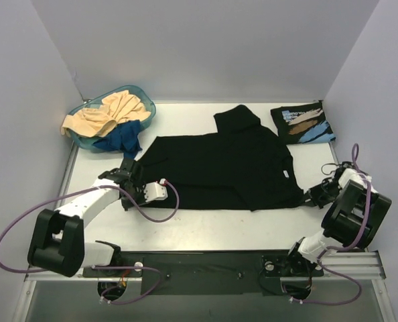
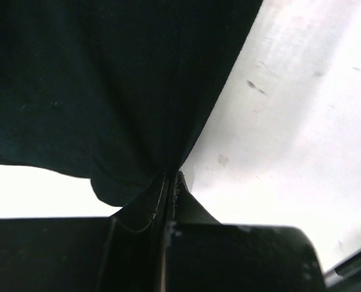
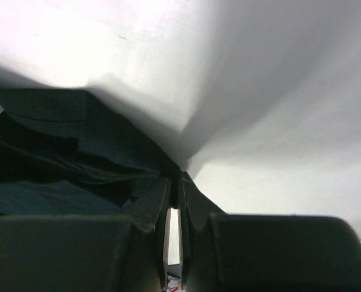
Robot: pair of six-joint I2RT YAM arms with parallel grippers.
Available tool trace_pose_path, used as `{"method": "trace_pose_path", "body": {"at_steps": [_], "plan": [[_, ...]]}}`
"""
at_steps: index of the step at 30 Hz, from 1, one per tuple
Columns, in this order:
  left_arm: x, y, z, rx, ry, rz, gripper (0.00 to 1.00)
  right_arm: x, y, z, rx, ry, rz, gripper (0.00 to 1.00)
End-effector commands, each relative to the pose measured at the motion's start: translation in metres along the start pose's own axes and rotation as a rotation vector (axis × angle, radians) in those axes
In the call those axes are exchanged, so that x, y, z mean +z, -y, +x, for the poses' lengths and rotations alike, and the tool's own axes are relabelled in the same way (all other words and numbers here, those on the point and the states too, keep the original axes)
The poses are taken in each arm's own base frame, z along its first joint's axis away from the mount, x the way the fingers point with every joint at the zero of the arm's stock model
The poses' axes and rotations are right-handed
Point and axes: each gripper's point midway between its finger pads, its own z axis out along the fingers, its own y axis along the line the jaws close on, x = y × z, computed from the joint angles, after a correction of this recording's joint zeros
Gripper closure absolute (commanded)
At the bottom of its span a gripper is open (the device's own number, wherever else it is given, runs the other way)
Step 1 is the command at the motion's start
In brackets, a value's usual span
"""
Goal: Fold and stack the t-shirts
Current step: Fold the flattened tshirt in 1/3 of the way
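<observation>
Fingers (image 2: 141, 213) of left gripper (image 1: 140, 182) and right gripper (image 1: 311, 196) are clamping tight on near corners of the plain black t-shirt (image 1: 219, 168), which is lying part-folded right of the teal basin (image 1: 147, 107), while the printed t-shirt (image 1: 303, 123) is sitting folded farther right and the beige t-shirt (image 1: 108, 111) and dark blue t-shirt (image 1: 122, 137) are waiting at it, so likely one of four done.

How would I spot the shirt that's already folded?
On the table, look to the far right corner, beyond the black t-shirt spread in the middle. The folded t-shirt lies there alone, the only one with white, tan and light-blue print.
</observation>
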Motion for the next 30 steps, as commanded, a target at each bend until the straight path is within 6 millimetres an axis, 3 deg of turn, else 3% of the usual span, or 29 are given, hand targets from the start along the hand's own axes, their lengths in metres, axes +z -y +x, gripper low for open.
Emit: {"method": "trace_pose_path", "body": {"at_steps": [1, 3, 8, 12, 17, 18, 19, 21, 22, 23, 24, 27, 29, 30], "plan": [[-0.036, 0.042, 0.007, 0.051, 0.006, 0.159, 1.00, -0.021, 0.030, 0.016, 0.097, -0.023, 0.020, 1.00], [-0.043, 0.068, 0.009, 0.044, 0.011, 0.249, 1.00, -0.021, 0.039, 0.023, 0.132, -0.047, 0.021, 1.00], [-0.055, 0.083, -0.004, 0.085, 0.059, 0.308, 1.00, -0.015, 0.064, 0.045, 0.281, -0.125, 0.021, 1.00], [-0.068, 0.099, -0.006, 0.137, 0.034, 0.367, 1.00, -0.027, 0.081, 0.040, 0.416, -0.097, 0.020, 1.00], [-0.075, 0.119, -0.006, 0.170, 0.041, 0.437, 1.00, -0.023, 0.094, 0.045, 0.515, -0.108, 0.030, 1.00], [-0.073, 0.120, -0.004, 0.169, 0.032, 0.442, 0.96, -0.024, 0.095, 0.045, 0.525, -0.105, 0.030, 1.00], [-0.073, 0.121, -0.002, 0.160, 0.025, 0.442, 0.69, -0.025, 0.097, 0.043, 0.534, -0.102, 0.035, 1.00], [-0.074, 0.116, -0.003, 0.138, 0.016, 0.422, 0.45, -0.029, 0.101, 0.041, 0.548, -0.100, 0.061, 0.92], [-0.079, 0.108, -0.006, 0.126, 0.021, 0.395, 0.39, -0.031, 0.103, 0.039, 0.556, -0.096, 0.069, 0.77], [-0.082, 0.103, -0.008, 0.116, 0.027, 0.383, 0.34, -0.033, 0.107, 0.037, 0.566, -0.083, 0.083, 0.71], [-0.090, 0.089, -0.014, 0.101, 0.060, 0.349, 0.32, -0.037, 0.109, 0.033, 0.571, -0.068, 0.093, 0.65], [-0.104, 0.053, -0.027, 0.031, 0.131, 0.287, 0.27, -0.047, 0.112, 0.018, 0.551, -0.012, 0.127, 0.60], [-0.117, 0.003, -0.055, -0.069, 0.226, 0.169, 0.26, -0.057, 0.100, 0.001, 0.486, 0.037, 0.120, 0.59], [-0.119, -0.003, -0.065, -0.166, 0.249, 0.165, 0.26, -0.062, 0.097, -0.006, 0.445, 0.070, 0.135, 0.58]]}}
